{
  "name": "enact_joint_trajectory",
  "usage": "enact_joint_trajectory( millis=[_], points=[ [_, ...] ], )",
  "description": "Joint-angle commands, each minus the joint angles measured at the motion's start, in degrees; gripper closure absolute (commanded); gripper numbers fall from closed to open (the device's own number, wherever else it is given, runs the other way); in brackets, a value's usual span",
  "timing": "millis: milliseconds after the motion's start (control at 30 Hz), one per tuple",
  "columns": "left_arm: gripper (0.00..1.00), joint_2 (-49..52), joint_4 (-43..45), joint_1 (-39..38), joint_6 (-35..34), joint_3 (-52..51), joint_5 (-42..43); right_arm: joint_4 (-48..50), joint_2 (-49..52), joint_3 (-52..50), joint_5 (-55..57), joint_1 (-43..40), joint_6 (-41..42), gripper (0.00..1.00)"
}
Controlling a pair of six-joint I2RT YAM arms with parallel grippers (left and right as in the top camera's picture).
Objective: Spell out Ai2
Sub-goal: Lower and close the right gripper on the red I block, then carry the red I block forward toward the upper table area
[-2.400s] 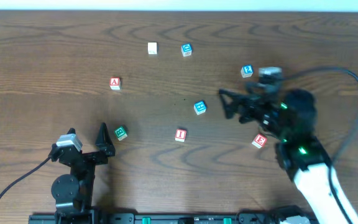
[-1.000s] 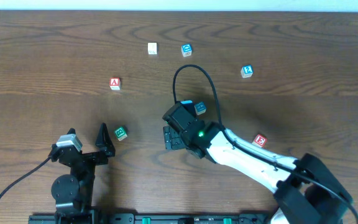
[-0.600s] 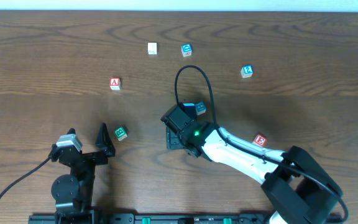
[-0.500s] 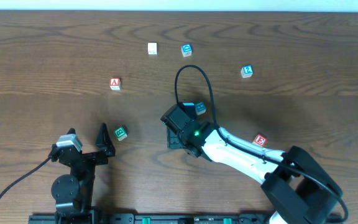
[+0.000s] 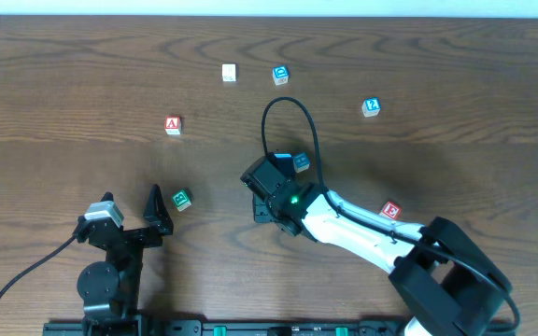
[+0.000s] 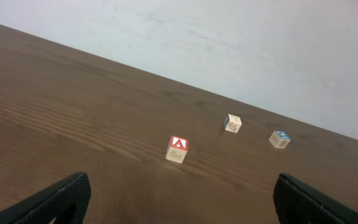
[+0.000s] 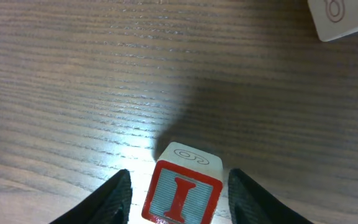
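The red "I" cube (image 7: pixel 182 193) stands on the table between the jaws of my right gripper (image 7: pixel 180 200). The jaws are open, with a narrow gap on each side of the cube. From overhead, the right gripper (image 5: pixel 261 207) hides this cube. The red-framed "A" cube (image 5: pixel 173 124) lies far left of it and also shows in the left wrist view (image 6: pixel 177 149). The blue "2" cube (image 5: pixel 371 106) sits at the back right. My left gripper (image 5: pixel 160 211) rests wide open and empty near the front left (image 6: pixel 180 202).
A blue cube (image 5: pixel 300 162) lies just behind the right gripper, its corner showing in the right wrist view (image 7: pixel 344 17). A green cube (image 5: pixel 181 199) sits beside the left gripper. A red cube (image 5: pixel 390 211) lies under the right arm. A white cube (image 5: pixel 229 72) and a blue cube (image 5: pixel 280 74) lie at the back.
My right arm swung from the right side to the middle and came down over the "I" cube. Its jaws have narrowed around the cube. The left arm has not moved.
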Motion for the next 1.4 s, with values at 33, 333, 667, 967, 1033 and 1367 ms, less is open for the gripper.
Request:
enact_joint_trajectory(
  millis=[33,333,667,967,1033,1367],
  points=[
    [0.05,-0.11,-0.79,0.28,-0.59,-1.99,-0.39,-0.15,0.68,0.76,2.01,0.59,-0.52,0.57],
    [0.05,-0.11,-0.79,0.28,-0.59,-1.99,-0.39,-1.25,0.68,0.76,1.7,0.61,-7.76,0.59],
    [0.05,-0.11,-0.79,0.28,-0.59,-1.99,-0.39,-1.81,0.68,0.76,1.57,0.59,-8.61,0.6],
    [0.05,-0.11,-0.79,0.28,-0.59,-1.99,-0.39,-1.84,0.68,0.76,1.57,0.59,-8.61,0.64],
    [0.05,-0.11,-0.79,0.28,-0.59,-1.99,-0.39,-1.84,0.68,0.76,1.57,0.59,-8.61,0.64],
    [0.05,-0.11,-0.79,0.28,-0.59,-1.99,-0.39,-3.5,0.68,1.29,1.57,0.59,-8.66,0.69]
  ],
)
